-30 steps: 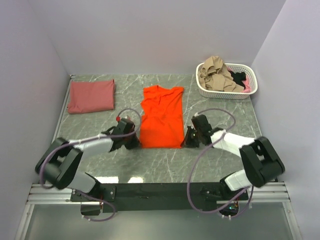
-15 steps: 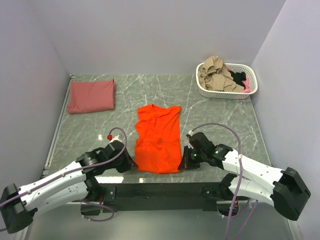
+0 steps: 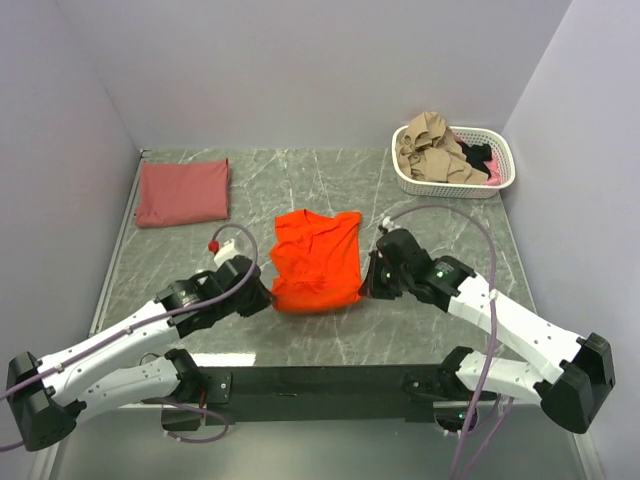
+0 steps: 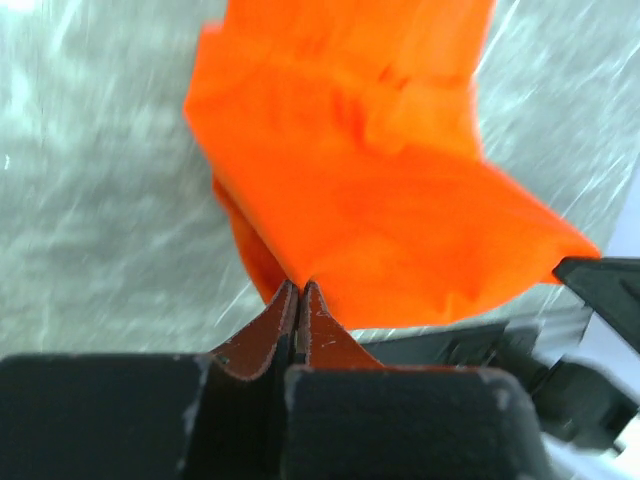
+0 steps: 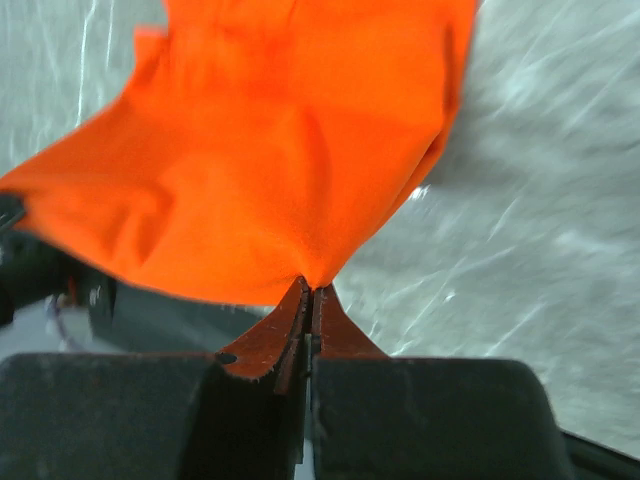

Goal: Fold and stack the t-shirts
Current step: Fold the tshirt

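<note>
Pinching the bright orange-red t-shirt (image 3: pixel 317 262) by its near corners, the left gripper (image 4: pixel 298 292) and right gripper (image 5: pixel 308 292) each have fingers (image 5: pixel 285 335) clamped on cloth that spreads beyond their tips.

Two robot arms reach over a grey marble table (image 3: pixel 440 235), with an orange-red t-shirt (image 3: pixel 318 258) stretched between them. The left gripper (image 3: pixel 264 296) meets the shirt's near left corner and the right gripper (image 3: pixel 368 284) its near right corner; the cloth bunches between the two, its collar end lying flat beyond them. Well beyond the left gripper and to its left lies a brick-red t-shirt (image 3: pixel 183 192), folded to a rectangle. Far beyond the right gripper, to its right, a white slotted basket (image 3: pixel 452 187) holds crumpled clothes (image 3: pixel 428 150).
</note>
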### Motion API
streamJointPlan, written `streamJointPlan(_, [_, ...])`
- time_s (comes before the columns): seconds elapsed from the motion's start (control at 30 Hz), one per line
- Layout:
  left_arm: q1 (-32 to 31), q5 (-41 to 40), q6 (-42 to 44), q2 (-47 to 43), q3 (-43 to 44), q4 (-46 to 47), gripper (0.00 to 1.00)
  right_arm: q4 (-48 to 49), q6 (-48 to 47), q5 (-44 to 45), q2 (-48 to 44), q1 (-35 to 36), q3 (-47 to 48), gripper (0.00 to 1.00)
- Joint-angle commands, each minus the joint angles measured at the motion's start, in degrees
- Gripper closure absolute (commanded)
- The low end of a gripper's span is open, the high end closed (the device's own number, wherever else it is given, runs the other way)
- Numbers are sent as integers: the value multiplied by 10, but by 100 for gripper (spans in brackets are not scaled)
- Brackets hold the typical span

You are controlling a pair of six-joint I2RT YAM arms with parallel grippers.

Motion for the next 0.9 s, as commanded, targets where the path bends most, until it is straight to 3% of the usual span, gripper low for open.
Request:
streamJointPlan(0.0, [10,-80,19,31,58,6,99,-16,-37,87,25,-23,62,100])
streamJointPlan(0.13, [80,-62,90,73,102,72,100,-6,-52,128,62,-57,104,100])
streamJointPlan(0.43, [172,-25,158,183,173,145,99,71,-79,69,124,-140,171,100])
streamJointPlan(0.87, [256,35,214,338,253,197,99,95,-108,33,279,-197,299,100])
